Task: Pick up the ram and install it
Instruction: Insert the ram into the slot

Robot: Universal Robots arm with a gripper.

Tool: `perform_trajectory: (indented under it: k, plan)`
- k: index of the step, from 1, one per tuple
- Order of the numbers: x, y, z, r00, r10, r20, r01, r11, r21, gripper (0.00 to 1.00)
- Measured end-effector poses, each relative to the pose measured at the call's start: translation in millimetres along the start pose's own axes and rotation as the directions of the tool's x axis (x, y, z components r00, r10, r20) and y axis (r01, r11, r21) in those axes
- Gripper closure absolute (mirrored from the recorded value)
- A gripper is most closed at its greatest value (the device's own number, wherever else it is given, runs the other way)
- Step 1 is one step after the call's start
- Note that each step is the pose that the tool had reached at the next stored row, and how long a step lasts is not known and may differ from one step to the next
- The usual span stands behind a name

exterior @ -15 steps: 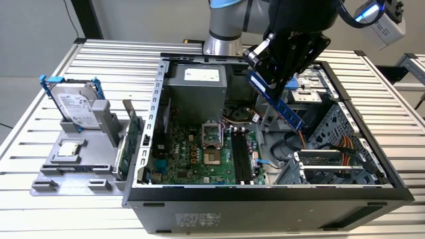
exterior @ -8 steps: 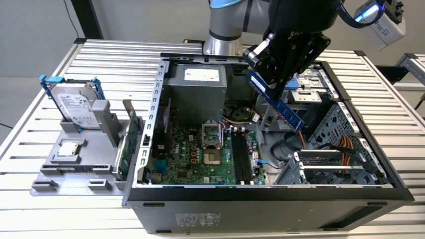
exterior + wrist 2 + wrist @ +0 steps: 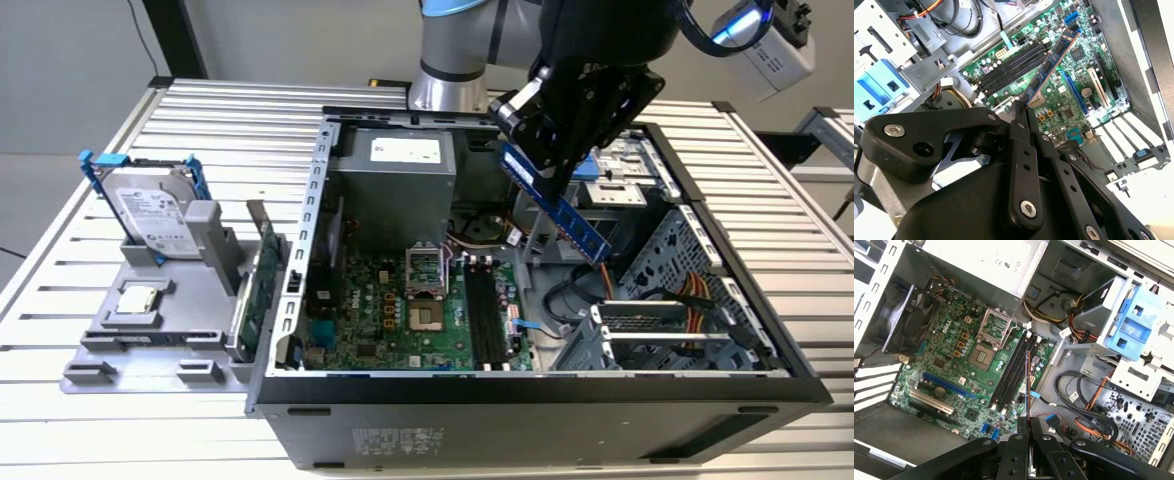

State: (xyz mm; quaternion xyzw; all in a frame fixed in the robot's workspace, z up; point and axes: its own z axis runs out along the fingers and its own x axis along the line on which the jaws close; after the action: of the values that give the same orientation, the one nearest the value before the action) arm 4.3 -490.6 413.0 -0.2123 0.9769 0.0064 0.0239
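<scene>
The ram [image 3: 571, 218] is a long blue stick held tilted in the air above the open computer case, its lower end over the area beside the motherboard. My gripper [image 3: 547, 165] is shut on its upper part. In the second wrist view the ram [image 3: 1051, 62] reaches out from my gripper [image 3: 1023, 107] across the black memory slots [image 3: 1014, 67]. The first wrist view shows the ram [image 3: 1027, 385] edge-on, rising from my gripper [image 3: 1028, 422], close beside the memory slots [image 3: 1013, 372] and at a slant to them. The memory slots [image 3: 487, 320] have nothing in them.
A grey fixture [image 3: 147, 340] on the exterior view's left carries a hard drive [image 3: 154, 215], a processor [image 3: 138, 300] and a green expansion card [image 3: 263, 280]. Inside the case are the power supply [image 3: 400, 165], a drive cage [image 3: 667, 310], a blue bracket [image 3: 1131, 325] and loose cables [image 3: 1079, 395].
</scene>
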Motion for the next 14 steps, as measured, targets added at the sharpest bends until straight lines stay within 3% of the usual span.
perform_trajectory:
  k: [3, 5, 14]
  plan:
    - [0.1, 0.1, 0.0, 1.0, 0.004, 0.0, -0.004, 1.0, 0.0002, 1.0]
    - [0.1, 0.0, 0.0, 0.9992, 0.04, 0.0001, -0.04, 0.9992, 0.002, 1.0]
    - [0.1, 0.0, 0.0, 0.9984, 0.057, 0.0002, -0.057, 0.9984, 0.0028, 1.0]
